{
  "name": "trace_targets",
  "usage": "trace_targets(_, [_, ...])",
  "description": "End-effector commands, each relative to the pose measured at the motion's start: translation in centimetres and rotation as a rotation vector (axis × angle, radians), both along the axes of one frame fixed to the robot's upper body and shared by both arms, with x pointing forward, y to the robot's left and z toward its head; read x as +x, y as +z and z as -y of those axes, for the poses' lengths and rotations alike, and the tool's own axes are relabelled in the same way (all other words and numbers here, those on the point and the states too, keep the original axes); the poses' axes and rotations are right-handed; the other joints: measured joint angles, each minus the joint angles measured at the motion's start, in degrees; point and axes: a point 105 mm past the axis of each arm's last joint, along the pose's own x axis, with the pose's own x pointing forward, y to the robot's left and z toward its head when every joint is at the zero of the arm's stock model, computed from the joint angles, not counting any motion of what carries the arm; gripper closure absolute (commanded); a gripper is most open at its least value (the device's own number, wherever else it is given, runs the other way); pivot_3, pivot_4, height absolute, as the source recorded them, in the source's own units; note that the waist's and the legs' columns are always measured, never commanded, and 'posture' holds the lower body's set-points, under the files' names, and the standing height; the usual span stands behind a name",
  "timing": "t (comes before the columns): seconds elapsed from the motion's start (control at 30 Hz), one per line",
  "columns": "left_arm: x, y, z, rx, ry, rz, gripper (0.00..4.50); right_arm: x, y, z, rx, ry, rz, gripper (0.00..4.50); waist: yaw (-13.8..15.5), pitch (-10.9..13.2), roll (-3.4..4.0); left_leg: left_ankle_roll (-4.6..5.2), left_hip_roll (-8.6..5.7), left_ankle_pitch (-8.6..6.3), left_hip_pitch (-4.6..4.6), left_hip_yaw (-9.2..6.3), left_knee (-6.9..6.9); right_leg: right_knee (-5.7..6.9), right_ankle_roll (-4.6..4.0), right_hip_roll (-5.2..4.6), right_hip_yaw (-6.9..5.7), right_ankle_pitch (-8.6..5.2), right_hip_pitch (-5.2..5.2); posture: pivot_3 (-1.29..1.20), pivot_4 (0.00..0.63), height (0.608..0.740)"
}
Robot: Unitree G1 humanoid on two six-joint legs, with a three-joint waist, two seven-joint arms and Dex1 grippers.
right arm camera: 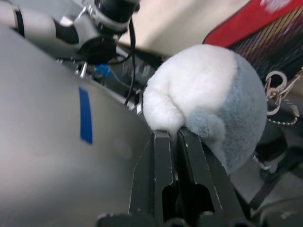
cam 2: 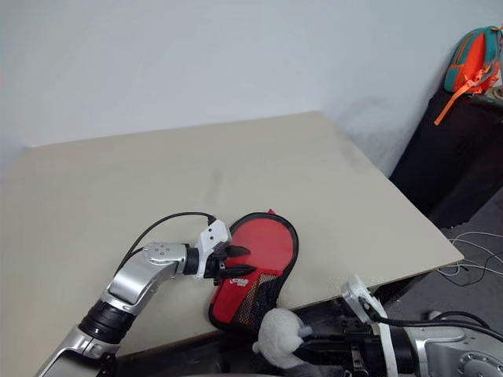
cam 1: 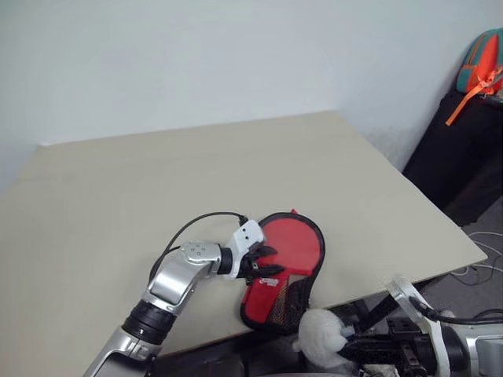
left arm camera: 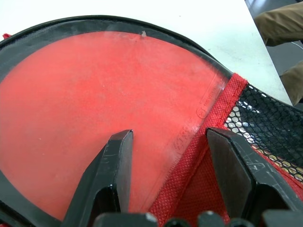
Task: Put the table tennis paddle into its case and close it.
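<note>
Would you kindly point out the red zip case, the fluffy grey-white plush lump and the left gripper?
red zip case point(cam 1: 295, 247), left eye view, on its clear window.
fluffy grey-white plush lump point(right arm camera: 208, 90), right wrist view, on its white top.
left gripper point(cam 1: 273, 261), left eye view, between its fingertips.

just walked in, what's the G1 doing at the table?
It's packing a paddle into its case. The case lies at the table's near edge with the red paddle showing through its clear window. The left gripper presses on the case, fingers apart, one on the window and one on the red fabric. The right gripper, out past the table edge, is shut on a white-grey plush charm that looks attached to the case by a small chain, possibly the zip pull. Whether the zip is closed can't be told.
</note>
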Motion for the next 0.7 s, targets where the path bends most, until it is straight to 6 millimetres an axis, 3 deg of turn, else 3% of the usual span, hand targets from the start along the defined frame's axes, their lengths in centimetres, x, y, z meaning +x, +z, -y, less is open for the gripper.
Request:
trace_targets(0.03, [-2.5, -4.6, -1.0, 0.105, 0.013, -0.201, 1.94, -1.7, 0.9, -0.7, 0.027, 0.103, -0.010, 4.46, 0.1, 0.0, 0.00, -0.02, 0.01, -0.02, 0.00, 0.02, 0.01, -0.01, 0.00, 0.00, 0.00, 0.00, 0.00, 0.00, 0.000, 0.740])
trace_targets(0.13, [-2.7, -4.7, -1.0, 0.103, 0.012, -0.205, 1.94, -3.3, 0.8, -0.6, -0.008, 0.170, -0.042, 4.46, 0.3, 0.0, -0.03, -0.03, 0.03, -0.04, 0.02, 0.06, 0.04, -0.04, 0.00, -0.02, -0.01, 0.00, 0.02, 0.00, 0.000, 0.740])
trace_targets(0.2, [-2.8, -4.8, -1.0, 0.103, 0.012, -0.206, 1.94, -2.9, 1.1, -0.4, -0.011, 0.167, -0.018, 4.46, 0.3, 0.0, -0.06, -0.03, 0.04, -0.06, 0.02, 0.06, 0.06, -0.07, 0.00, -0.03, -0.03, 0.00, 0.05, 0.00, 0.000, 0.740])
trace_targets(0.33, [-2.9, -4.9, -0.9, 0.098, 0.013, -0.211, 1.94, 0.1, 1.6, -0.3, 0.009, 0.069, 0.058, 4.46, 0.3, -0.1, -0.08, -0.05, 0.08, -0.13, 0.04, 0.10, 0.16, -0.20, 0.01, -0.04, -0.08, 0.00, 0.11, 0.00, 0.000, 0.740])
trace_targets(0.5, [-2.7, -4.8, -0.8, 0.096, 0.008, -0.204, 1.94, 2.9, -0.2, -1.1, -0.032, -0.044, 0.075, 4.46, 0.3, -0.1, 0.02, -0.04, 0.32, -0.14, 0.03, -0.17, 0.12, -0.96, 0.00, -0.08, -0.61, 0.00, 0.49, 0.00, 0.000, 0.740])
trace_targets(0.7, [-2.4, -4.7, -0.8, 0.098, 0.017, -0.199, 1.94, 6.6, -0.3, -2.5, 0.026, -0.173, 0.122, 4.46, 0.3, -0.2, 0.26, -0.01, 0.30, -0.16, 0.02, -0.10, 0.11, -0.97, 0.00, -0.15, -0.63, 0.00, 0.47, 0.00, 0.000, 0.740])
